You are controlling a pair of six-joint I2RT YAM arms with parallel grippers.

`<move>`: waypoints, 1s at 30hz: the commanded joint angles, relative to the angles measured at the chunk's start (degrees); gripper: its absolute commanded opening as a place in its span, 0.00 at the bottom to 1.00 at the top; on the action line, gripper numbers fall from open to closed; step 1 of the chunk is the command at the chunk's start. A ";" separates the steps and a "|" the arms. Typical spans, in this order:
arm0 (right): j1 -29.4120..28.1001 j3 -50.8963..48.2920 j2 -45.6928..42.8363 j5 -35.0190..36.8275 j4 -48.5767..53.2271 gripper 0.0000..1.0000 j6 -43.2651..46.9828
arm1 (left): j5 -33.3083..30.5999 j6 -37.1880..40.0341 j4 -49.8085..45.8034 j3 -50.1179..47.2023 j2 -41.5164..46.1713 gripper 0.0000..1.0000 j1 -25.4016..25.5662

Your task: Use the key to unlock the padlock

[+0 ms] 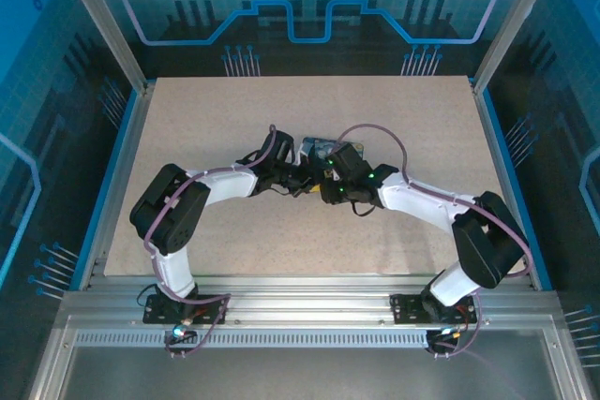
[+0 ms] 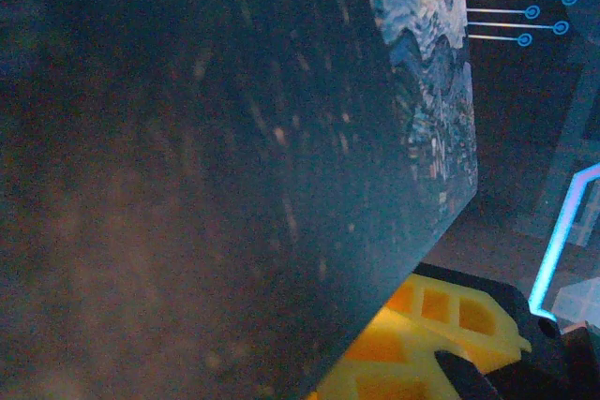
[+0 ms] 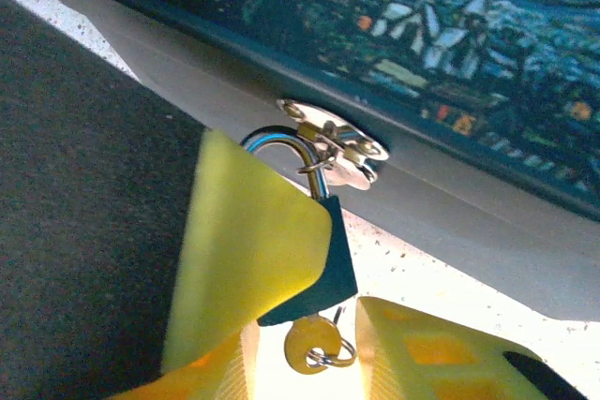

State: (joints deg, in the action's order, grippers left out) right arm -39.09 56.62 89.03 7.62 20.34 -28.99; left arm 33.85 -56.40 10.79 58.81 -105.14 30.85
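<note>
A dark blue padlock (image 3: 330, 269) hangs by its shiny shackle from the metal hasp (image 3: 333, 145) on the night-sky painted box (image 3: 441, 25). The small pale key (image 3: 312, 344), with a wire ring through its head, sticks out of the padlock's underside. My right gripper (image 3: 305, 325) is open: its yellow fingers (image 3: 244, 259) stand on either side of the key, and the left one covers part of the padlock. In the top view both grippers meet at the box (image 1: 319, 147). My left gripper (image 1: 284, 173) holds the box (image 2: 187, 175), with one yellow finger (image 2: 441, 320) showing under its edge.
The box stands mid-table on the speckled beige tabletop (image 1: 234, 119). Blue walls and aluminium posts (image 1: 103, 25) ring the table. Both forearms angle in from the near corners.
</note>
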 commanded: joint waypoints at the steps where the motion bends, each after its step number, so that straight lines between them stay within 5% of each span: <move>1: -0.82 2.11 0.97 2.90 0.23 0.32 0.43 | 1.75 1.35 0.63 1.40 1.08 0.00 0.27; 5: -1.11 2.68 1.27 3.22 0.71 0.27 1.04 | 1.88 1.35 0.73 1.13 1.17 0.00 0.26; 10: -1.08 2.57 1.41 2.36 0.44 0.00 1.66 | 1.84 1.35 1.16 0.88 1.25 0.00 0.26; 18: -1.09 0.69 2.50 0.88 -1.44 0.00 1.31 | 1.25 1.47 2.02 -0.82 1.08 0.01 0.21; 23: -0.74 -1.90 3.29 -1.03 -4.03 0.00 1.53 | -0.12 1.94 2.35 -2.96 1.16 0.25 0.18; 30: -0.49 -3.02 5.60 -2.77 -4.43 0.00 3.11 | -1.45 0.14 5.69 -8.41 2.03 0.32 -1.22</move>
State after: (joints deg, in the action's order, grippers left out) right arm -39.81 54.04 93.82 6.02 17.47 -26.68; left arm 32.36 -55.55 14.22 52.75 -105.14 30.41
